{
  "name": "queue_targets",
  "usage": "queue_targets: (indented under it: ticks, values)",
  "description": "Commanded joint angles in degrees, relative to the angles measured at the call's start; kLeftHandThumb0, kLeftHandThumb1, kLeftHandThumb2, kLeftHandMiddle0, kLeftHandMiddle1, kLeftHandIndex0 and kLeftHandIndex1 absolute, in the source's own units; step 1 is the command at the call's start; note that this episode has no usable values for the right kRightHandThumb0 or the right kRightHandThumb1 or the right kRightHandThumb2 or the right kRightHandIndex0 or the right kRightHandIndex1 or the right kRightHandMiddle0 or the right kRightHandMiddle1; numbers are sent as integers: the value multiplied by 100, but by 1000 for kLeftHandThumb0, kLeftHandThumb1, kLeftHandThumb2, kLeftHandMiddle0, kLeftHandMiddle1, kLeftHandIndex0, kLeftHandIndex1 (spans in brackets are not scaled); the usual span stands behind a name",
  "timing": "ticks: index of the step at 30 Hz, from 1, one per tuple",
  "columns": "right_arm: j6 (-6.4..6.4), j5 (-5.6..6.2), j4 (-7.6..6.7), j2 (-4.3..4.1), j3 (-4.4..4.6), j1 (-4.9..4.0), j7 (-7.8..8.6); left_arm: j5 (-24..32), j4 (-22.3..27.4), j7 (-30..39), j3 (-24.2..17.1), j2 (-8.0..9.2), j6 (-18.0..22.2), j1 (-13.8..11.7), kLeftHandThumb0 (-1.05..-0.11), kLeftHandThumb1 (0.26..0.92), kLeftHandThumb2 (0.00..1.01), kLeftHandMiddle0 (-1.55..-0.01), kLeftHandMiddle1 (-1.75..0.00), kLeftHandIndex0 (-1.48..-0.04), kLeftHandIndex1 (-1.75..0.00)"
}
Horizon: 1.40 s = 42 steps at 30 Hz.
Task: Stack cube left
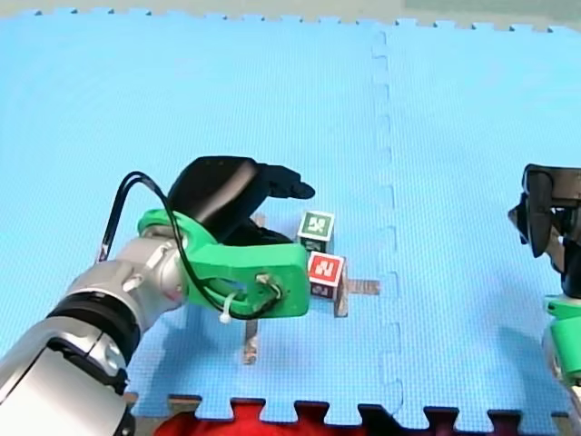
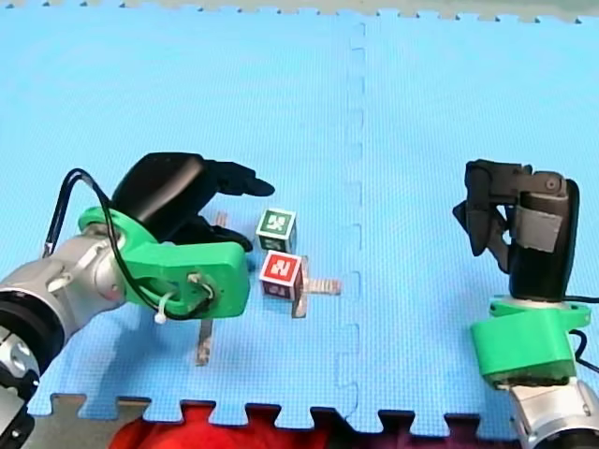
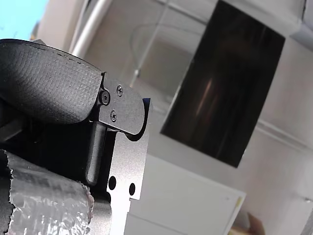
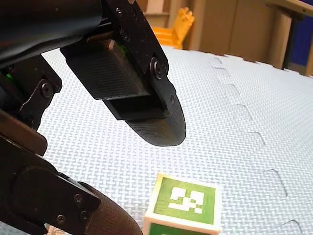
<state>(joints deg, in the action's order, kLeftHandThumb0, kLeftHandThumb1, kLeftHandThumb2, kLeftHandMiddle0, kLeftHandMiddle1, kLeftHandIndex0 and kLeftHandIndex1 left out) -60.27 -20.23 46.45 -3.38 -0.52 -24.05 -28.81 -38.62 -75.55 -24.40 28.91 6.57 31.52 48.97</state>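
A green cube (image 1: 316,229) with a white pattern on top stands on the blue foam mat (image 1: 272,109). A red cube (image 1: 325,272) sits just in front of it, close against it. My left hand (image 1: 289,216) comes in from the left and hovers right beside the two cubes. It holds nothing, and one finger (image 2: 245,179) reaches over toward the green cube. In the second wrist view the green cube (image 4: 185,201) lies just below a black fingertip (image 4: 159,128). My right hand (image 2: 479,217) stands upright far to the right, holding nothing.
Grey tape strips (image 2: 204,342) mark the mat around the cubes. A jigsaw seam (image 2: 359,187) runs front to back down the mat's middle. The mat's toothed front edge (image 2: 281,412) borders red cloth (image 2: 187,432).
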Motion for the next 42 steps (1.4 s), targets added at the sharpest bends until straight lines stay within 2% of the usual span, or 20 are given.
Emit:
queue_targets:
  ticks: [1, 6, 15, 25, 37, 42]
  values:
    - [19, -4, -87, -3, -9, 47, -17, 14, 7, 37, -2, 14, 0, 27, -663, 668, 0, -923, -1746, -887, -3]
    - [49, 14, -215, 3, -17, 99, 7, -16, -13, 119, 30, -37, -100, 34, -669, 668, 0, -930, -1746, -896, -6]
    - [46, -110, -277, 5, -37, 134, -140, -98, -83, 197, 133, -153, -353, 12, -677, 669, 0, -959, -1746, -912, -10]
    - [131, -216, -424, 29, -24, 191, -257, -140, -131, 143, 226, -210, -458, -10, -685, 671, 1, -959, -1746, -950, -21]
    - [345, -302, -792, 77, -6, 368, -332, -188, -154, 27, 315, -254, -465, -9, -690, 666, 0, -956, -1746, -979, -21]
    - [417, -355, -959, 100, 8, 468, -355, -184, -156, 25, 327, -264, -448, -31, -690, 664, 0, -956, -1746, -983, -18]
